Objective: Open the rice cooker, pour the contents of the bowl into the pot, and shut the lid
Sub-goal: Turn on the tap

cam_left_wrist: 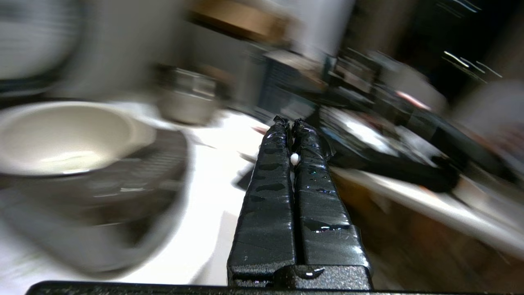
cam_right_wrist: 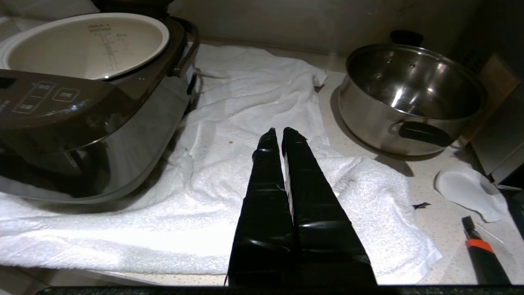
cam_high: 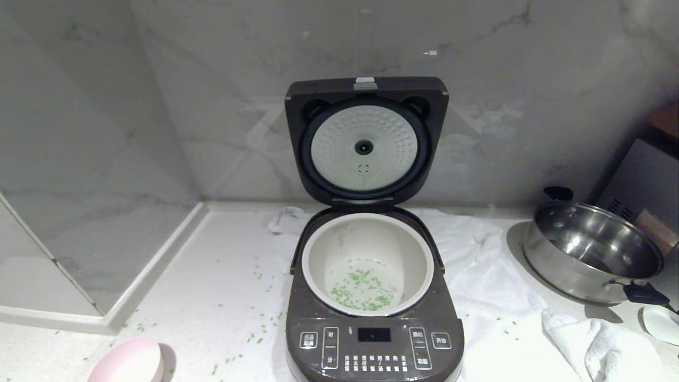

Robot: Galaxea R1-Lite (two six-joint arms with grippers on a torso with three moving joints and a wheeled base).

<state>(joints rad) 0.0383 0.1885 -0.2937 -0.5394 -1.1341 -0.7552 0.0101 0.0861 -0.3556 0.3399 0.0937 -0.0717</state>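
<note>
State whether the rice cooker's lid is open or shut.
Open: the lid stands upright, dimpled underside showing, and the pot below is uncovered.

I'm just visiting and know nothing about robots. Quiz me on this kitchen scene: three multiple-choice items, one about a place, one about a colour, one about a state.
1. Where is the steel pan?
A. right of the rice cooker
B. left of it
C. inside it

2. What colour are the bits in the pot?
A. red
B. green
C. black

3. How is the lid?
A. shut
B. removed, lying on the towel
C. raised upright on its hinge

Answers: 1 A, it stands at the right edge of the counter; 2 B, bright green grains lie on the cream pot's floor; 3 C, its pale dimpled underside faces forward.
</note>
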